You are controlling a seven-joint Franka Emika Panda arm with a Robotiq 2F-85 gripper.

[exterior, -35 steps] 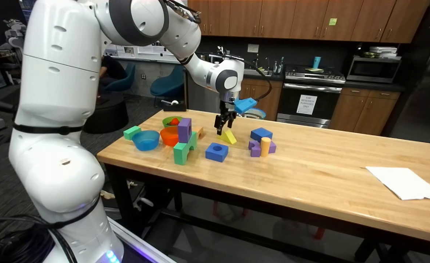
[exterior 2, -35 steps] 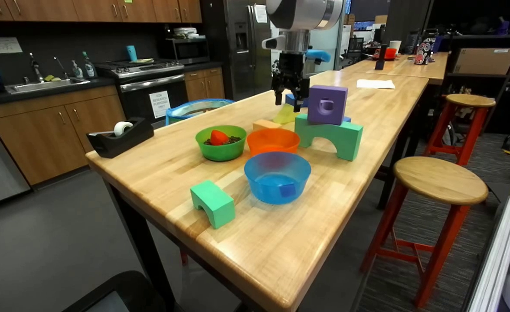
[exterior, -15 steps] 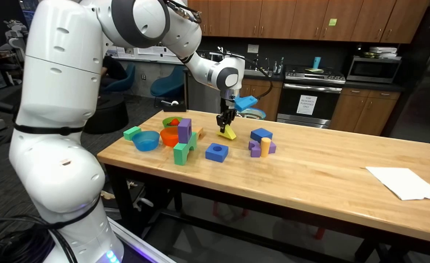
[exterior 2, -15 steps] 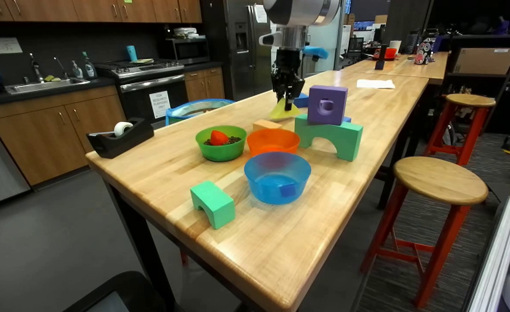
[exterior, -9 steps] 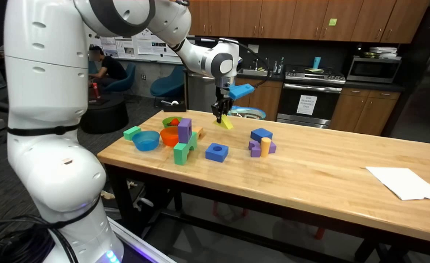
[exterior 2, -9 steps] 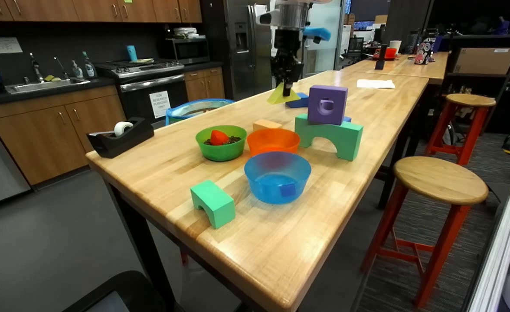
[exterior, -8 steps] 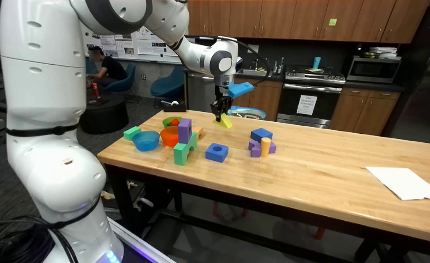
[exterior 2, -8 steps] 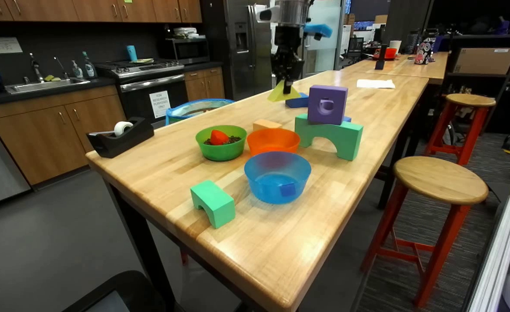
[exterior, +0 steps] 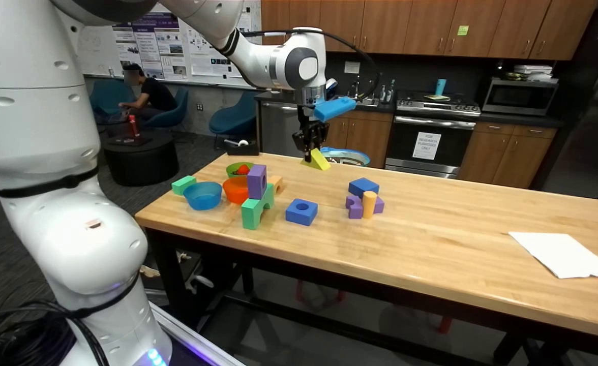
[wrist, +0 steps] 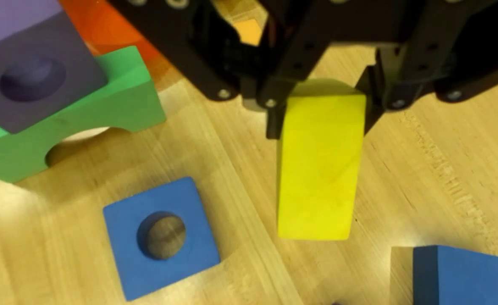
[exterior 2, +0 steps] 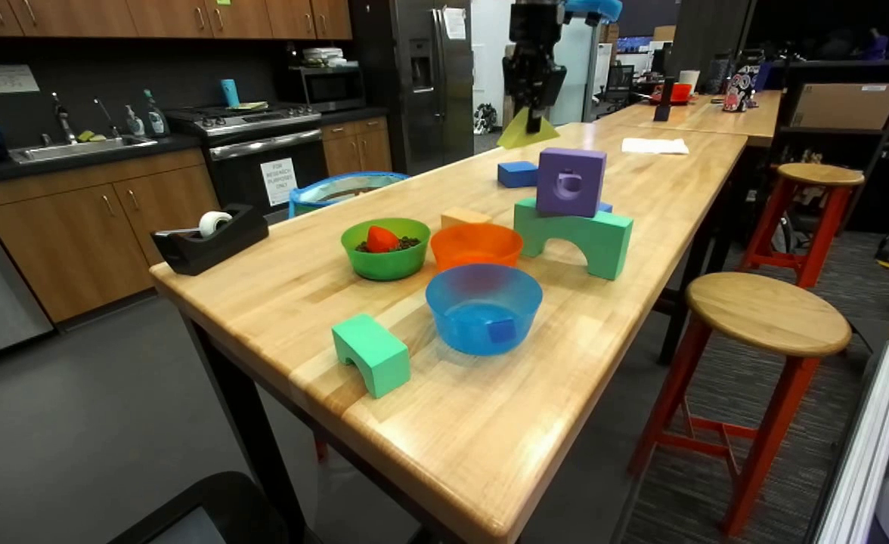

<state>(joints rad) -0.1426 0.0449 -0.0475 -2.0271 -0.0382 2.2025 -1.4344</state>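
My gripper [wrist: 323, 116] is shut on a yellow wedge-shaped block [wrist: 319, 178], with one dark finger pad against each side of it. In both exterior views the yellow block [exterior: 320, 160] [exterior 2: 518, 134] hangs in the air above the wooden table, its sloping faces spreading downward from the fingers. Below, to the left in the wrist view, lie a flat blue block with a round hole [wrist: 200, 237] and a green arch [wrist: 147, 106] with a purple holed block [wrist: 79, 72] standing on it. Another blue block [wrist: 477, 275] shows at the lower right.
Blue [exterior 2: 452, 325], orange [exterior 2: 452, 261] and green [exterior 2: 384, 266] bowls stand near one table end; the green one holds a red piece. A small green arch [exterior 2: 391, 374] and a tape dispenser [exterior 2: 210, 245] are near. An orange cylinder [exterior: 368, 205] stands by purple blocks. White paper [exterior: 563, 251] lies farther along.
Just over two seconds ago the jaws stood apart over the yellow block on the table. They closed on it, and the arm has since raised it and carried it away from the bowls.
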